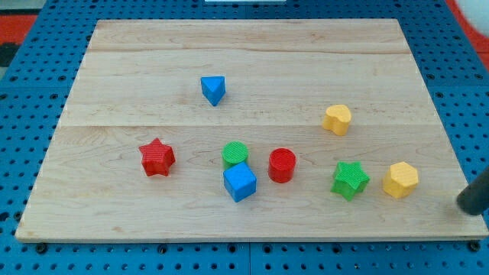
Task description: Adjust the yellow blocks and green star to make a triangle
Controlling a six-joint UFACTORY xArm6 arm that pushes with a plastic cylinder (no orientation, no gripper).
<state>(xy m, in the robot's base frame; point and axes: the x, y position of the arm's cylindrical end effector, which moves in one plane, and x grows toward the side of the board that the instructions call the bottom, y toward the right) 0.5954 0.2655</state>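
Observation:
A yellow heart-shaped block point(337, 119) lies right of the board's middle. A yellow hexagon block point(400, 179) lies near the board's lower right. A green star point(350, 179) lies just left of the hexagon, a small gap between them. My rod enters at the view's right edge, and my tip point(464, 204) sits right of and slightly below the yellow hexagon, apart from it.
A blue triangle block point(214, 89) lies upper middle. A red star point(157, 157) lies at the left. A green cylinder point(235, 153), a blue cube point(240, 182) touching it below, and a red cylinder point(281, 165) cluster in the middle. The wooden board point(114, 76) lies on a blue pegboard.

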